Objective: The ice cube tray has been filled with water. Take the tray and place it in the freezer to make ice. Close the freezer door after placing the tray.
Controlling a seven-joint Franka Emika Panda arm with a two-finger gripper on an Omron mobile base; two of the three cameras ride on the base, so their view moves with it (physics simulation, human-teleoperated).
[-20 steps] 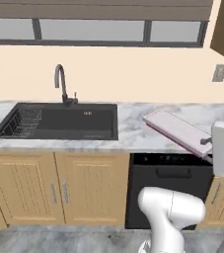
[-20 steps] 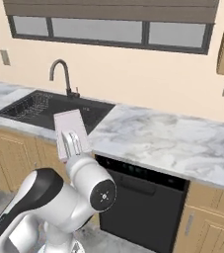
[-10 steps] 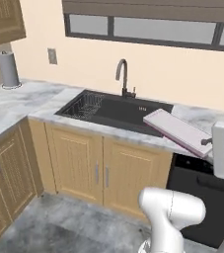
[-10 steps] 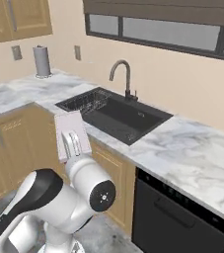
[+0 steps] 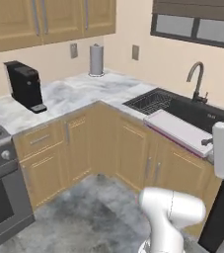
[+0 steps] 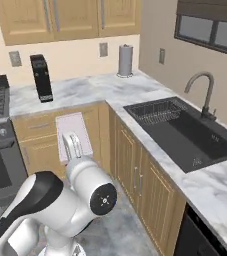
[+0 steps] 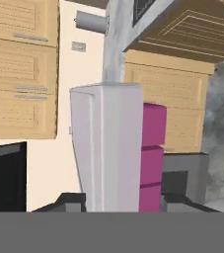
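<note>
The gripper (image 6: 72, 145) is clamped on one ice cube tray (image 5: 178, 130), which is held in the air out in front of the lower cabinets (image 5: 79, 148). Past it one sink (image 6: 185, 132) with one curved faucet (image 6: 204, 92) sits in the marble counter (image 6: 95, 87). Farther back stand one black coffee machine (image 5: 25, 85) and one paper towel roll (image 5: 96, 60).

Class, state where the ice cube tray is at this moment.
The ice cube tray is clamped in the gripper, in the air. In the left base view it sits at the right, before the sink.
</note>
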